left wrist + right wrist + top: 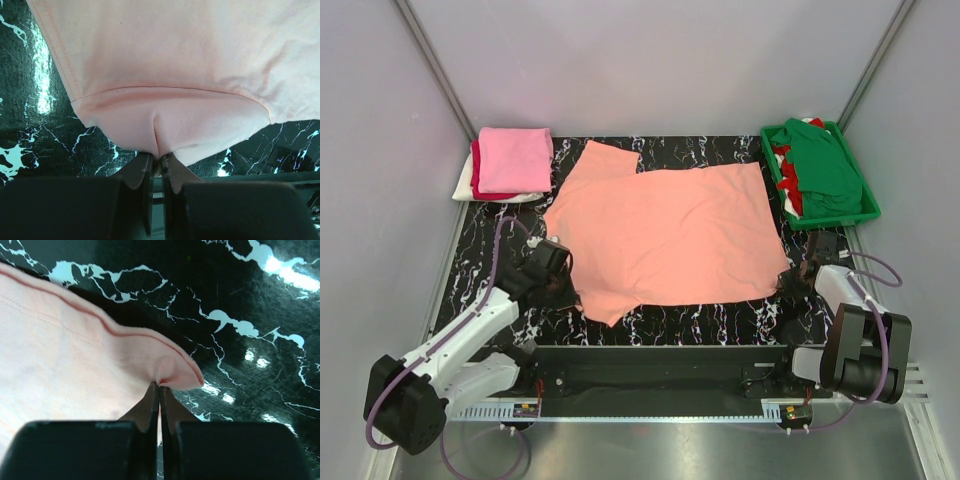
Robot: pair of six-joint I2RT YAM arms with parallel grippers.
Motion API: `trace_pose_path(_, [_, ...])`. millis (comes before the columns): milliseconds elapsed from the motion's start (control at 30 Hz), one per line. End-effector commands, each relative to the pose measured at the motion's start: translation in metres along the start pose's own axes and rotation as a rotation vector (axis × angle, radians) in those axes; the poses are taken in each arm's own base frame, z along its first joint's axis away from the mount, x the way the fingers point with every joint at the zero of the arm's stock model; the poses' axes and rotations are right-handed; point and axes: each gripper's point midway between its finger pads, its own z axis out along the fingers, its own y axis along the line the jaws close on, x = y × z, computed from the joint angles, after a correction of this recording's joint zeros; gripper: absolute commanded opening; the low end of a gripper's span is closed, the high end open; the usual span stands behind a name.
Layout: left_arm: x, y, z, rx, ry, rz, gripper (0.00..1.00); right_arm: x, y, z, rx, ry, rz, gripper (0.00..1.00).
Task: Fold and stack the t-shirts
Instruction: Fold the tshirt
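1. Salmon-peach short-sleeved cloth t-shirt [670, 235]: spread flat in one layer across the middle of the black, white-veined marble-pattern table top [720, 318]. One sleeve juts toward the far left. The neckline cannot be made out, nor which face is up.

2. Left gripper [558, 272]: at the shirt's near-left edge. In the left wrist view its fingers [142, 170] are pressed together on a fold of hemmed cloth [170, 125], and a pucker runs up from the pinch. The fingertips are mostly in view below the fabric.

3. Right gripper [792, 278]: at the shirt's near-right corner. In the right wrist view the fingers [147, 407] are closed to a thin slit, nipping the rolled, stitched corner [175, 370], which curls up a little above the table.

4. Folded stack, far left corner: a bright pink folded t-shirt [515, 158] lies on top, with a red t-shirt [480, 187] under it and a white t-shirt [468, 186] at the bottom. Only the edges of the lower two show.

5. Green rectangular plastic tray [868, 203], far right, well apart from the stack. A dark green t-shirt [825, 165] is heaped loosely in it, with red cloth [790, 188] and flecks of white showing along its left side. How many garments lie beneath cannot be told, and the tray floor is hidden.
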Motion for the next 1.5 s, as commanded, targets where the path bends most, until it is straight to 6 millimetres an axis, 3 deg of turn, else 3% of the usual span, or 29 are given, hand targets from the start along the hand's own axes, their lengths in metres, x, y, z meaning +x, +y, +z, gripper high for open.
trace_pose_path(0, [-0.01,-0.012,-0.008,0.048,-0.024,0.014,0.09,0.004,-0.012,-0.002,0.01,-0.009,-0.01,0.0])
trace_pose_path(167, [-0.008,-0.011,-0.023,0.058,-0.026,0.013,0.09,0.015,-0.01,-0.023,-0.048,0.023,-0.012,0.0])
trace_pose_path(467, [0.004,-0.017,-0.066,0.128,0.014,0.007,0.07,0.031,-0.005,-0.081,-0.177,0.053,-0.028,0.0])
trace_pose_path(600, [0.001,-0.025,-0.078,0.15,0.037,0.067,0.07,0.027,0.013,-0.097,-0.261,0.043,-0.041,0.0])
trace_pose_path(667, [-0.006,-0.025,-0.075,0.105,0.061,0.12,0.07,0.022,0.023,-0.097,-0.273,0.044,-0.05,0.0])
trace_pose_path(733, [-0.021,-0.034,-0.074,0.083,0.063,0.172,0.07,0.009,0.043,-0.103,-0.312,0.023,-0.079,0.0])
trace_pose_path(767, [-0.026,-0.037,-0.074,0.079,0.063,0.184,0.07,0.006,0.051,-0.096,-0.306,0.048,-0.086,0.0])
trace_pose_path(800, [-0.041,-0.048,-0.08,0.093,0.029,0.195,0.07,-0.001,0.064,-0.1,-0.328,0.045,-0.099,0.0])
trace_pose_path(1000, [-0.09,-0.059,-0.051,0.001,0.056,0.247,0.07,0.0,0.111,-0.073,-0.34,0.135,-0.179,0.0])
trace_pose_path(1133, [-0.129,-0.068,-0.043,-0.019,0.034,0.272,0.06,-0.001,0.128,-0.054,-0.315,0.157,-0.2,0.0])
trace_pose_path(1267, [-0.164,-0.068,-0.034,-0.056,0.01,0.264,0.05,-0.017,0.148,-0.048,-0.311,0.126,-0.209,0.0])
trace_pose_path(1467, [-0.194,-0.064,-0.014,-0.089,0.025,0.262,0.04,-0.029,0.163,-0.033,-0.283,0.115,-0.224,0.0])
